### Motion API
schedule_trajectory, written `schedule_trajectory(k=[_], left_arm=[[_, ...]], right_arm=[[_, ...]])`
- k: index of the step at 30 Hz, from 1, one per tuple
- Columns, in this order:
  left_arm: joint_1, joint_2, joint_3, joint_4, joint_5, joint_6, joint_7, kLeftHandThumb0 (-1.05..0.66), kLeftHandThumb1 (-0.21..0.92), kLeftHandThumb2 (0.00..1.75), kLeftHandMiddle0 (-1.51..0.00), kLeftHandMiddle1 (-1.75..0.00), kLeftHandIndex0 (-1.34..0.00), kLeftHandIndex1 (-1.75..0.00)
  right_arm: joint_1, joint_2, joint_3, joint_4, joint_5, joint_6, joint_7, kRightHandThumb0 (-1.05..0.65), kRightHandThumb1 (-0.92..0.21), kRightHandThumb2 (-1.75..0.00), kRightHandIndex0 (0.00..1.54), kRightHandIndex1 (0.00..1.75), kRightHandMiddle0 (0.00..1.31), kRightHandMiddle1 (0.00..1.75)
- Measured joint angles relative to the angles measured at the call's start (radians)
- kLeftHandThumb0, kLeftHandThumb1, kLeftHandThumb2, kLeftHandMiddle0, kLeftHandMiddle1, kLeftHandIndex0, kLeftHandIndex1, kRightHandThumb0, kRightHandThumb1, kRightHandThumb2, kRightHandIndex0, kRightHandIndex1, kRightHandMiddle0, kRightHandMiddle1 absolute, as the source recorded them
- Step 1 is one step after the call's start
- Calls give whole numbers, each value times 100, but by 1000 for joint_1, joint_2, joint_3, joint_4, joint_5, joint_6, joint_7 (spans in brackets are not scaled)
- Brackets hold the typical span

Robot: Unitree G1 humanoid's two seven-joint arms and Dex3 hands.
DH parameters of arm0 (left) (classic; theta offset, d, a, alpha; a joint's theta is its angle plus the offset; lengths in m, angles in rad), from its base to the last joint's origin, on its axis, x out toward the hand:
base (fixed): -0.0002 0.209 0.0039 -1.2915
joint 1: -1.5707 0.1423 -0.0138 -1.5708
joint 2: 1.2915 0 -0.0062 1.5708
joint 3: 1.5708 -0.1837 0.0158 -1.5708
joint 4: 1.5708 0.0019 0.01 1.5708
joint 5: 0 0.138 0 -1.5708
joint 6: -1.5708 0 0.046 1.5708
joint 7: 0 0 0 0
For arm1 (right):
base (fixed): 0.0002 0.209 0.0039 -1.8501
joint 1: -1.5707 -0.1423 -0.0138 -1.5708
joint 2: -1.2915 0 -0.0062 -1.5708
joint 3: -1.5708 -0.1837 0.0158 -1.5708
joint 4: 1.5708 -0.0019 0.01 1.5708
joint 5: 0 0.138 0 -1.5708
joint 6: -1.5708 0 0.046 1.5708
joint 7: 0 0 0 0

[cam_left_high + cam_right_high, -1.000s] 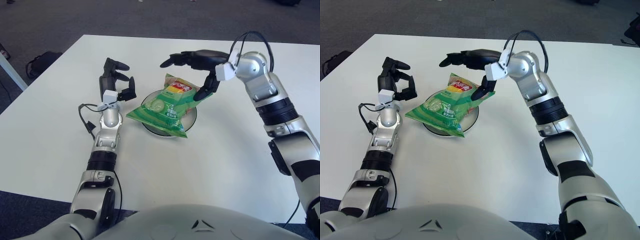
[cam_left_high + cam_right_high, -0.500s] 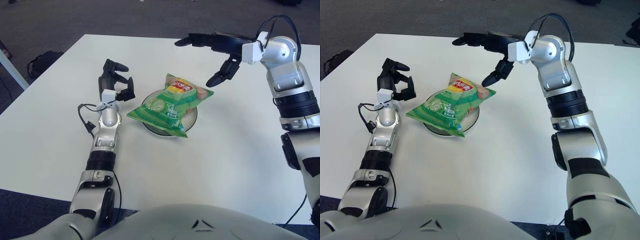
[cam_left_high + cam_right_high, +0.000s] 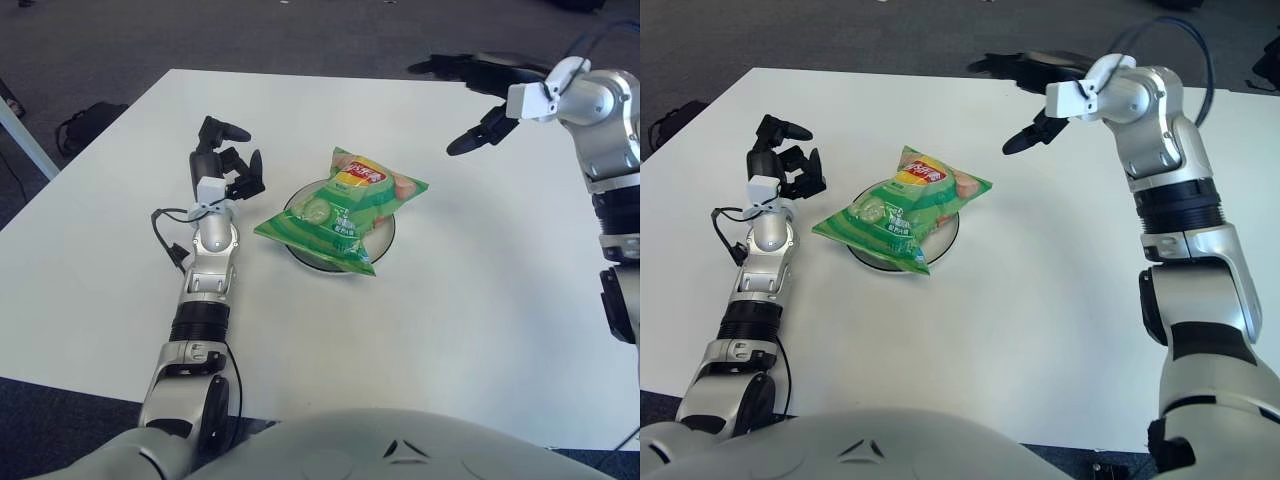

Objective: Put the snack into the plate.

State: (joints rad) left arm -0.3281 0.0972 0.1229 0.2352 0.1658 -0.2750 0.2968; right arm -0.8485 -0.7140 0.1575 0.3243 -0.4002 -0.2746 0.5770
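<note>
Right hand (image 3: 1035, 95) spread, apart | snack (image 3: 340, 207) overhangs plate (image 3: 386, 233)

You see the green snack bag (image 3: 340, 207) lying flat across the round plate (image 3: 386, 232); its red-and-yellow label end points to 1 o'clock; its lower corners overhang the rim at 7 o'clock.

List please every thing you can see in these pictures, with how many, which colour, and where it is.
snack bag: one, green with a red and yellow label, lying across the plate
plate: one, dark-rimmed, middle of the table, mostly covered by the bag
table: one, white, in front of the robot
dark bag: one, black, on the floor beyond the table's left edge
left hand: one, black, left of the plate, empty
right hand: one, black, raised far right of the bag, fingers spread, empty
</note>
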Motion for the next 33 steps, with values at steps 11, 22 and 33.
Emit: schedule_trajectory(k=[11, 22, 33], left_arm=[[-31, 12, 1, -54, -34, 113, -66, -46, 39, 123, -118, -175, -56, -175], [-89, 45, 30, -58, -141, 195, -182, -46, 37, 125, -120, -175, -57, -175], [-99, 58, 15, -104, -92, 339, -163, -48, 33, 130, -122, -175, -60, -175]], right_arm=[[268, 161, -154, -216, 35, 235, -290, -51, -51, -78, 21, 74, 0, 101], [401, 513, -255, -230, 216, 336, -575, 7, -51, -98, 29, 150, 0, 154], [424, 621, -333, -230, 360, 355, -652, 6, -59, -99, 42, 174, 14, 173]])
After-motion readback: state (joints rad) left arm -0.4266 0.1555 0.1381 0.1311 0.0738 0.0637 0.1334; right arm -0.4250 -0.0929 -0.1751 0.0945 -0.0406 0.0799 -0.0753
